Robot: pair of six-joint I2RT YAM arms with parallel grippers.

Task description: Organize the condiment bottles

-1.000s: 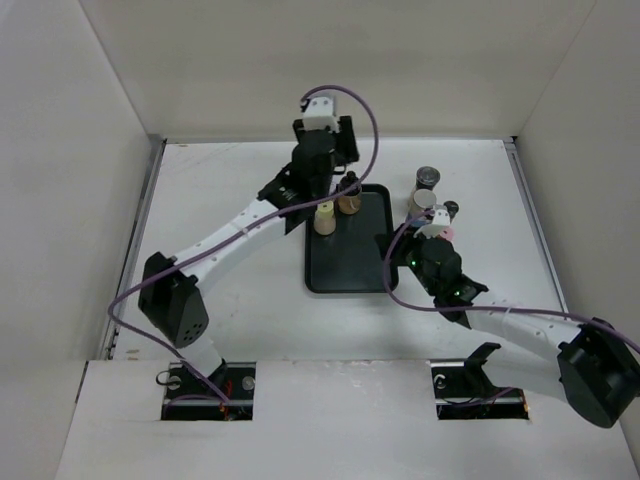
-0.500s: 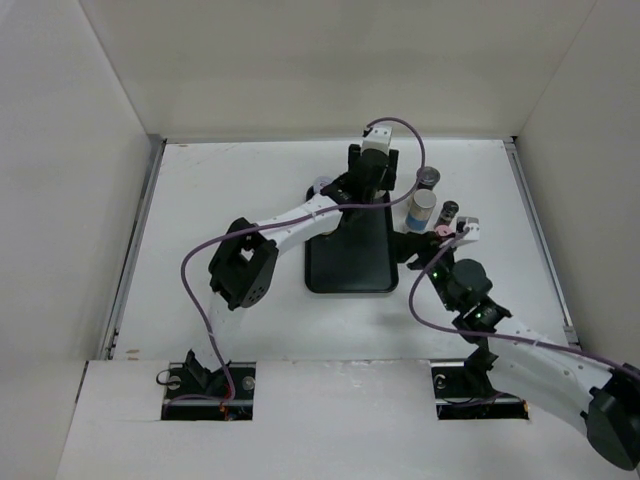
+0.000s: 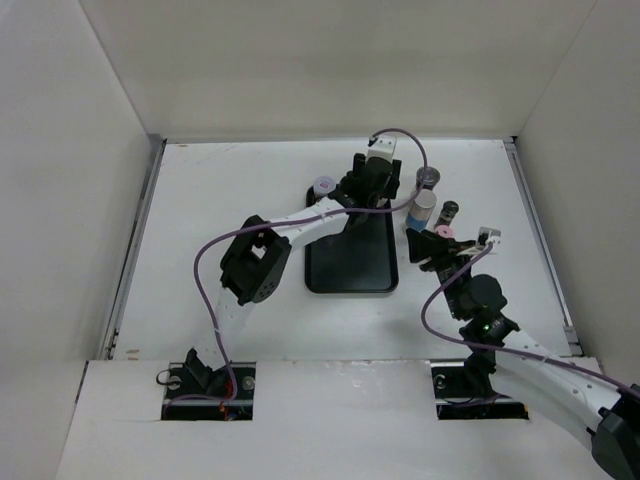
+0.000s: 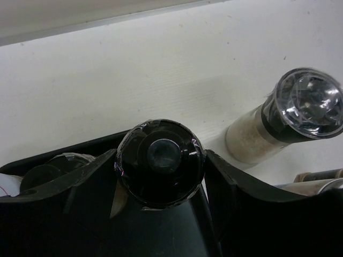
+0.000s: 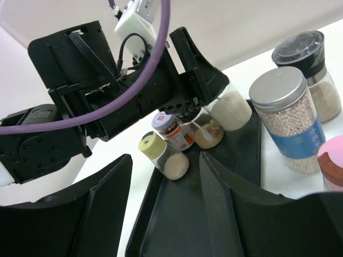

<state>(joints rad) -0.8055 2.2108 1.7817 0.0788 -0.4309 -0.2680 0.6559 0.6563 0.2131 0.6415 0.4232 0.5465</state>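
Two jaws, left gripper (image 4: 161,179): closed on the black-capped bottle (image 4: 161,155), one finger against each side of the cap
Bottle, feel: likely hard glass or plastic; stiff, glossy, apt to slip or twist; fairly light with its pale filling; breakable if dropped
Bottle, best hold: the straight wall just under the cap, squarely across; not the smooth domed top
Bottle, place: between the left fingers, at the far right corner of the black tray (image 5: 177,225); standing or lifted, I cannot tell
Beside that hand: yellow-lidded jar (image 5: 151,144), red-labelled jar (image 5: 167,127) and brown-filled jar (image 5: 208,134) close together on the tray; grinder (image 4: 300,115) on the table (image 4: 134,69), just off the tray
Right gripper (image 5: 166,160): jaws apart, empty; by the tray's right edge, about halfway along
Beyond it: blue-banded jar (image 5: 286,115) and pink-capped bottle (image 5: 332,160) on the table, right of the tray
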